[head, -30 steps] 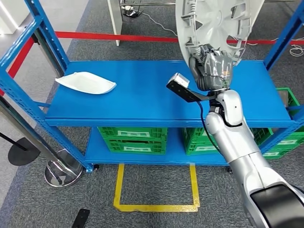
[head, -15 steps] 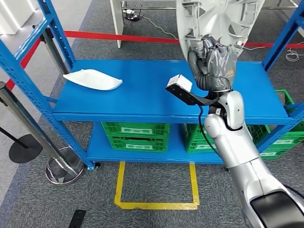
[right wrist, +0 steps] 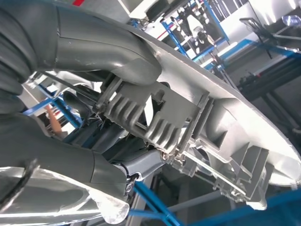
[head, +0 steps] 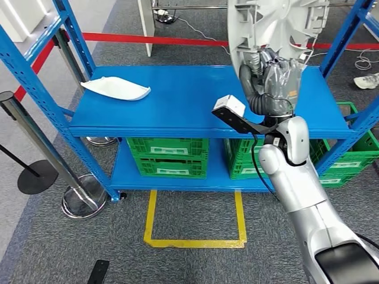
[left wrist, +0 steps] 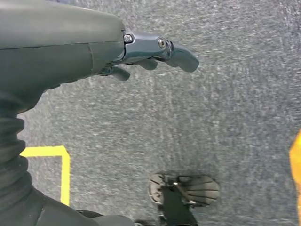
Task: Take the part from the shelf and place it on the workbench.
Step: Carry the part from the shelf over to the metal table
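My right hand (head: 268, 77) grips a large light-grey moulded plastic part (head: 272, 26), held upright above the blue shelf (head: 179, 112); its ribbed inner side faces me. In the right wrist view the thumb (right wrist: 106, 47) lies over the part (right wrist: 213, 122) and the fingers clasp it from below. A second white curved part (head: 116, 89) lies on the shelf's top board at the left. My left hand (left wrist: 142, 52) hangs over the grey carpet, fingers apart and holding nothing.
Green crates (head: 167, 157) sit on the lower shelf board. A yellow floor marking (head: 194, 222) lies in front of the shelf. Stanchion posts with round bases (head: 83, 201) stand at the left, and a red barrier tape (head: 151, 40) runs behind the shelf.
The whole view has shifted, so the camera has moved. My right hand still holds the grey part up, now slightly further right in the picture.
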`<act>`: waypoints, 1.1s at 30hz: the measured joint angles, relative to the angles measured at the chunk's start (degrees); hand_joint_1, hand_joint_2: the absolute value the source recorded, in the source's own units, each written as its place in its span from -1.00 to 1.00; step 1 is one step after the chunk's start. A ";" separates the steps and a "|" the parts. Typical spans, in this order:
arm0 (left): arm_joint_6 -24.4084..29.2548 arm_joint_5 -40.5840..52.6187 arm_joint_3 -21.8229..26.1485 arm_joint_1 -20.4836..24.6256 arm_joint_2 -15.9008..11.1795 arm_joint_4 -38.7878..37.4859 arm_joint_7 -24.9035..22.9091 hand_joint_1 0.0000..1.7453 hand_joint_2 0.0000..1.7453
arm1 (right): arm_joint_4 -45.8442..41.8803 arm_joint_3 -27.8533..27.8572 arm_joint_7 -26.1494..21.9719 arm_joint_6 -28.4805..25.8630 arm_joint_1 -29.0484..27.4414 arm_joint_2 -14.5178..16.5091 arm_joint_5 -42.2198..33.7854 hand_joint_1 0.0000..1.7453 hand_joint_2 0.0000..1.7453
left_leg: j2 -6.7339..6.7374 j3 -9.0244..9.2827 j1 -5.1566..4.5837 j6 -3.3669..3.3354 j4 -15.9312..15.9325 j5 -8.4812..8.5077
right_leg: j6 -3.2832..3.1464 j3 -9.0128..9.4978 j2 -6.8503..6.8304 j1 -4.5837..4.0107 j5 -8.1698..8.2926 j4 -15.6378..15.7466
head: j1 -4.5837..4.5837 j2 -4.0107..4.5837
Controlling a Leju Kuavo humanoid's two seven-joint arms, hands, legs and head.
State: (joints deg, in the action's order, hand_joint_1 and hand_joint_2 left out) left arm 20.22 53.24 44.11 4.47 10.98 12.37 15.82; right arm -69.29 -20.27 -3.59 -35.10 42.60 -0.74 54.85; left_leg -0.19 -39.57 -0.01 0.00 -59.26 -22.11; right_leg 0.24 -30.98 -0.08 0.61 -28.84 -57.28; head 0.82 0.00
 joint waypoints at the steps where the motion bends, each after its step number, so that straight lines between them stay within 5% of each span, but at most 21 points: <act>1: 0.07 -0.01 0.02 -0.04 -0.02 0.00 0.00 -1.00 1.00 | -0.01 -0.01 0.00 0.05 -0.01 0.00 -0.05 1.00 1.00 | -0.01 -0.71 0.08 0.32 -2.07 -2.33 | -0.38 -0.60 -0.11 0.13 0.65 0.11 | 0.08 0.00; 4: 0.56 -0.07 0.04 -0.04 -0.03 0.00 0.03 -1.00 1.00 | -0.04 -0.02 0.00 0.26 -0.08 0.00 -0.26 1.00 1.00 | 0.04 -2.95 0.31 0.91 -12.88 -10.10 | -0.77 -2.71 -0.15 0.08 2.43 0.06 | 0.23 0.00; 6: 0.83 -0.07 0.05 0.02 -0.03 0.00 0.05 -1.00 1.00 | -0.04 -0.04 -0.01 0.52 -0.20 0.00 -0.35 1.00 1.00 | 0.03 -1.77 0.30 0.80 -15.69 -9.64 | -0.69 -4.39 -0.14 -0.03 3.64 -0.08 | 0.24 0.00; 9: 0.91 -0.07 0.04 0.26 -0.10 0.00 0.12 -1.00 1.00 | -0.11 -0.06 -0.02 0.80 -0.26 -0.01 -0.57 1.00 1.00 | 0.02 6.04 0.03 -0.27 -6.72 -6.54 | -0.40 -6.38 -0.10 -0.29 5.28 -0.37 | 0.23 0.00; 11: 0.92 -0.07 0.06 0.48 -0.18 0.00 0.19 -1.00 1.00 | -0.31 -0.06 -0.04 0.85 -0.23 -0.03 -0.72 1.00 1.00 | -0.01 10.48 -0.27 -0.98 0.22 -7.61 | 0.11 -7.06 -0.19 -0.38 6.33 -0.37 | 0.19 0.00; 12: 0.92 -0.07 0.07 0.55 -0.19 0.00 0.21 -1.00 1.00 | -0.44 -0.08 -0.08 0.87 -0.21 -0.04 -0.74 1.00 1.00 | -0.03 11.26 -0.42 -1.19 1.90 -8.07 | 0.47 -7.26 -0.25 -0.35 6.90 -0.25 | 0.18 0.00; 14: 0.93 -0.09 0.09 0.52 -0.13 -0.01 0.22 -1.00 1.00 | -0.61 -0.11 -0.17 0.91 -0.17 -0.10 -0.77 1.00 1.00 | 0.07 10.80 -0.40 -1.63 2.61 -7.23 | 1.19 -7.68 -0.24 -0.17 7.39 0.00 | 0.17 0.00; 16: 0.93 -0.12 0.13 0.52 -0.08 -0.02 0.22 -1.00 1.00 | -0.72 -0.10 -0.21 0.93 -0.12 -0.22 -0.81 1.00 1.00 | 0.31 9.75 -0.19 -2.29 2.99 -5.87 | 1.72 -8.95 -0.11 -0.09 4.33 -2.26 | 0.04 0.00; 19: 0.94 -0.06 0.15 0.58 0.01 -0.02 0.22 -1.00 1.00 | -0.74 -0.08 -0.21 0.94 -0.09 -0.47 -0.86 1.00 1.00 | 0.43 7.38 -0.19 -2.72 2.86 -3.94 | 2.22 -11.77 -0.05 0.01 -3.20 -13.10 | -0.08 0.00; 21: 0.94 -0.04 0.15 0.58 0.03 -0.02 0.22 -1.00 1.00 | -0.74 -0.09 -0.21 0.95 -0.14 -0.54 -0.90 1.00 1.00 | 0.45 5.60 -0.21 -2.63 2.63 -2.69 | 2.38 -11.39 -0.05 0.03 -3.01 -17.13 | -0.08 0.00; 22: 0.94 -0.04 0.15 0.59 0.04 -0.02 0.22 -1.00 1.00 | -0.75 -0.10 -0.21 0.96 -0.15 -0.55 -0.92 1.00 1.00 | 0.44 4.77 -0.21 -2.52 2.49 -2.14 | 2.35 -9.70 -0.06 0.05 -1.50 -16.04 | -0.07 0.00; 24: 0.94 -0.03 0.15 0.60 0.09 -0.02 0.22 -1.00 1.00 | -0.91 -0.10 -0.21 0.96 -0.10 -0.55 -0.94 1.00 1.00 | 0.36 3.44 -0.29 -2.18 2.15 -1.19 | 2.07 -3.74 -0.06 0.01 0.29 -9.02 | -0.10 0.00; 26: 0.94 0.00 0.16 0.59 0.13 -0.02 0.22 -1.00 1.00 | -1.19 -0.10 -0.21 0.97 0.04 -0.55 -0.95 1.00 1.00 | 0.26 2.49 -0.44 -1.67 1.84 -0.15 | 1.72 1.41 0.00 -0.13 -0.83 -1.55 | -0.11 0.00; 27: 0.94 0.01 0.17 0.60 0.13 -0.02 0.22 -1.00 1.00 | -1.28 -0.11 -0.21 0.98 0.09 -0.55 -0.95 1.00 1.00 | 0.26 2.09 -0.47 -1.37 1.81 0.46 | 1.50 2.38 0.05 -0.26 -1.46 0.31 | -0.14 0.00; 30: 0.94 -0.03 0.18 0.45 0.08 -0.02 0.22 -1.00 1.00 | -1.31 -0.15 -0.21 1.03 0.07 -0.56 -0.94 1.00 1.00 | 0.18 0.90 -0.38 -0.48 1.35 0.60 | 0.28 1.16 -0.08 -0.13 -0.35 0.96 | -0.11 0.00; 33: 0.94 -0.10 0.18 0.32 0.04 -0.02 0.22 -1.00 1.00 | -1.32 -0.21 -0.18 1.12 0.09 -0.56 -0.95 1.00 1.00 | 0.09 -1.51 -0.02 0.53 -6.51 -7.00 | -0.76 -1.01 -0.30 0.02 1.63 0.99 | 0.20 0.00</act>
State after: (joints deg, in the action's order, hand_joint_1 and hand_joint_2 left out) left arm 21.16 53.14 44.28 4.79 11.03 12.35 16.04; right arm -70.61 -20.47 -3.77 -33.98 42.68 -1.31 53.89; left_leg -0.10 -41.07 -0.03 0.53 -65.77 -29.12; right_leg -0.53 -31.99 -0.37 0.62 -27.20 -56.29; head 1.02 0.00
